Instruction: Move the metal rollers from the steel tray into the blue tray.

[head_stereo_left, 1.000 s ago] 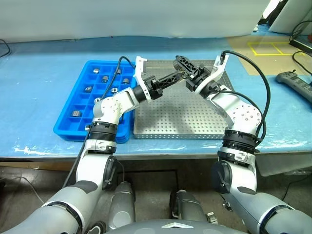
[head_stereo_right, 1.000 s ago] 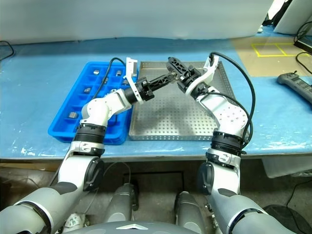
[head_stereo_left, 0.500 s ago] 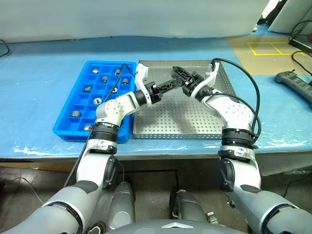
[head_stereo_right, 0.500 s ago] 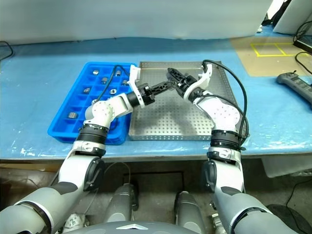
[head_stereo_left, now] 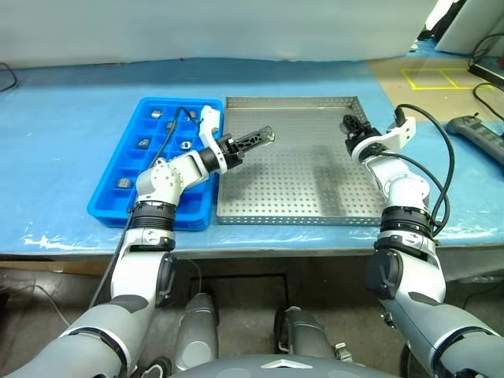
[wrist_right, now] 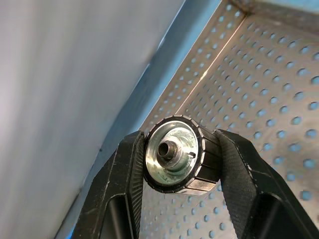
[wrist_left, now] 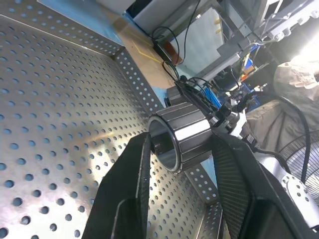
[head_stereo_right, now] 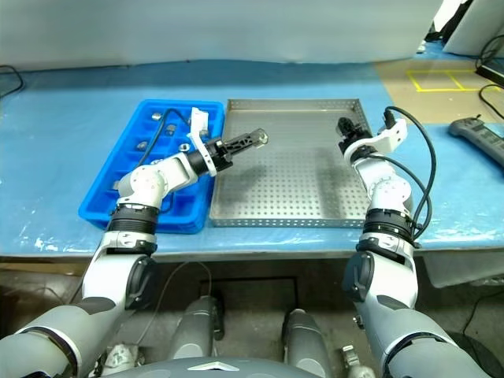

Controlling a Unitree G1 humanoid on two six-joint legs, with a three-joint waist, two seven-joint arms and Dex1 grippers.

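Above steel tray [head_stereo_left: 299, 206]: two clamped rollers [wrist_left: 179, 142]

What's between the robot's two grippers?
Just bare steel tray floor, seen from the head views. The left gripper and right gripper each hold a roller above it, apart.

Ribbed metal rollers [wrist_left: 182, 142] gripped above steel tray [head_stereo_left: 315, 206].
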